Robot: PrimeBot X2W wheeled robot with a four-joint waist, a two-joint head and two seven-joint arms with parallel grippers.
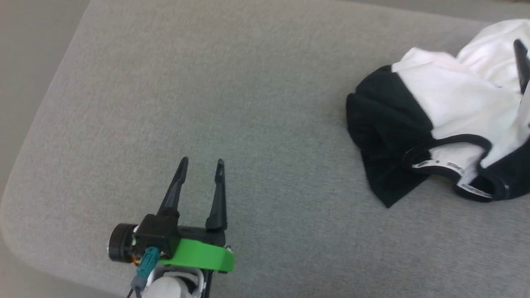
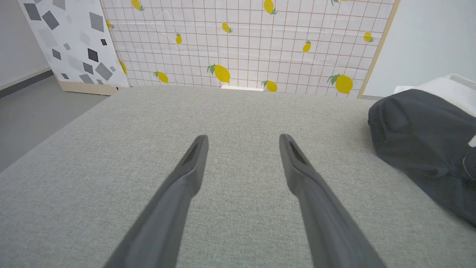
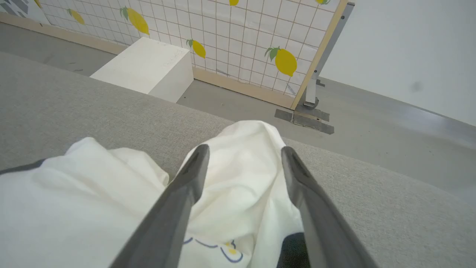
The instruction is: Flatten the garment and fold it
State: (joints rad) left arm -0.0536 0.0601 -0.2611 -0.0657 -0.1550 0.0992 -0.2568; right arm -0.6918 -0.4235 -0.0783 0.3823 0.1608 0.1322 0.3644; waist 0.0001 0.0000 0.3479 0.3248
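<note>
**Both end effectors released; shirt bunched at the bench's right side**

The right end effector is released, its two dark fingers spread just above a rumpled hump of white cloth, gripping nothing. The left end effector is also released, over bare grey upholstery well apart from the cloth.

The garment lies heaped on the right side of the bench, far from flat.

It should handle as light, limp and non-slippery: it will drape and sag from any pinch and will not hold a shape. A single grip would likely just lift a bunch of cloth. Better holds are probably a hem or shoulder seam, with the other end effector taking a matching point so the fabric can be drawn taut and spread. The collar is the clearest landmark for finding the shoulders.

The body is white. A black sleeve is folded at the left of the pile. The black-rimmed neck opening faces the robot. In the right wrist view, a blue-lined print with a yellow spot shows between the fingers.
</note>
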